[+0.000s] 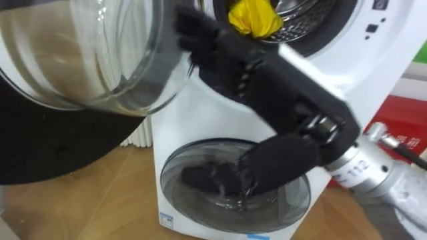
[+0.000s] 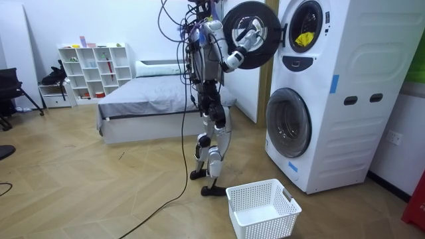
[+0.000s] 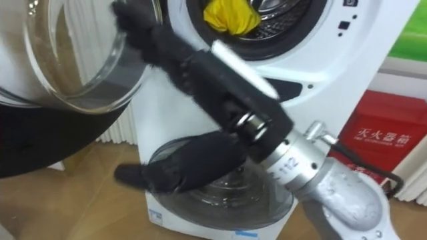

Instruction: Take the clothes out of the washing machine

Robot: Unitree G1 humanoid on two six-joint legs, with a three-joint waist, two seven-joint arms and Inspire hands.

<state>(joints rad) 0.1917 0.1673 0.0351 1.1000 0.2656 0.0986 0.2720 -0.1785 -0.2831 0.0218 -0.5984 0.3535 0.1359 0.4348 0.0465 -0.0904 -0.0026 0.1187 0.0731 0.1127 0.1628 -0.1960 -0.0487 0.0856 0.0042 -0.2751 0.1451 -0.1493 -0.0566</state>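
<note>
Washday reach: the right robot hand [image 1: 267, 83] comes up from the lower right with its fingers [image 1: 197, 33] stretched straight and what appears to be the thumb spread low. It is wide open and holds nothing, its fingertips just below and left of the upper drum's mouth. The yellow cloth [image 1: 255, 17], the one garment to be seen, lies bunched at the front lip of the upper drum [image 1: 310, 20], near the fingertips but apart from them. To the robot's left the round glass door [image 1: 87, 53] stands swung wide. Beneath the hand is the closed lower door [image 1: 293, 193] of the stacked washing machine [image 2: 345, 99]. The robot stands upright facing the machine, with a white basket [image 2: 269, 222] on the floor near its feet. The step in hand seems to be the reach, with the grasp not yet made. Done well, the hand would go up and right over the rim, clear of the door's edge. It would then settle over the bundle and close round a thick fold, so no corner snags coming out.
</note>
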